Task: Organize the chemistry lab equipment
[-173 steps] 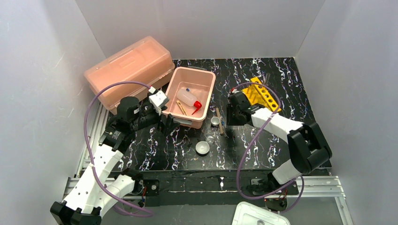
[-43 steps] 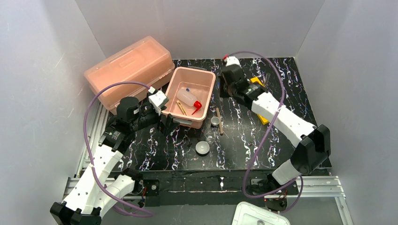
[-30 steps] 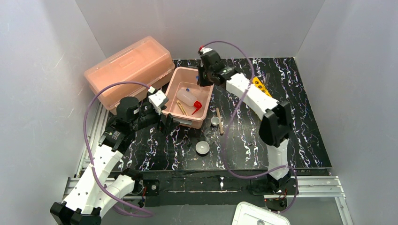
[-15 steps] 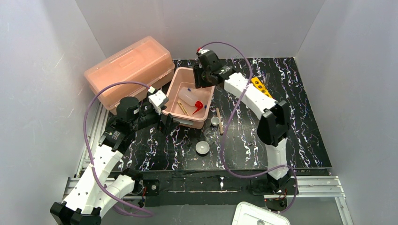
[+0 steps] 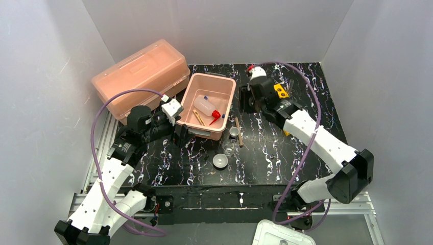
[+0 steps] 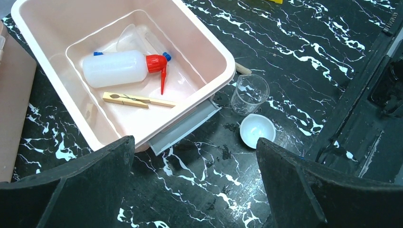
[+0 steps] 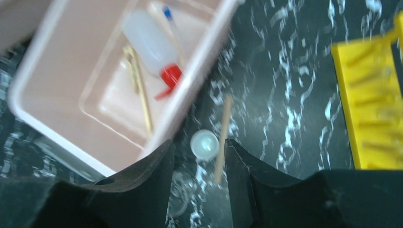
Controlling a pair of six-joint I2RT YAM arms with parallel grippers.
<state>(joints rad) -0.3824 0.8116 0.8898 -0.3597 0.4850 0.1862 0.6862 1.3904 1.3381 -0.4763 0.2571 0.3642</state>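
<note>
My left gripper (image 6: 194, 142) is spread as wide as it goes and holds nothing. It hangs above the black marbled table (image 6: 294, 52), just off the near corner of the pink tub (image 6: 204, 42), touching neither. In the tub, ahead of those fingers, lies the white squeeze bottle (image 6: 114, 69) on its side with its red spout toward the tub's right wall. A wooden clip (image 6: 138, 99) lies just beside it on the nearer side, and the clear funnel (image 6: 133, 35) sits behind it. Outside the tub, between my left fingers and a little ahead of them, a clear beaker (image 6: 249, 92) stands upright with the white dish (image 6: 257, 129) just beside it. My right gripper (image 7: 198, 142) is partly open, its fingers apart with nothing pinched between them, and it hangs over the table to the right of the tub. Seen through its gap, a small beaker (image 7: 205, 144) stands just beside a wooden stick (image 7: 222, 137) lying on the table. The yellow holed rack (image 7: 370, 109) lies to that gripper's right. The view from my right wrist is blurred.
</note>
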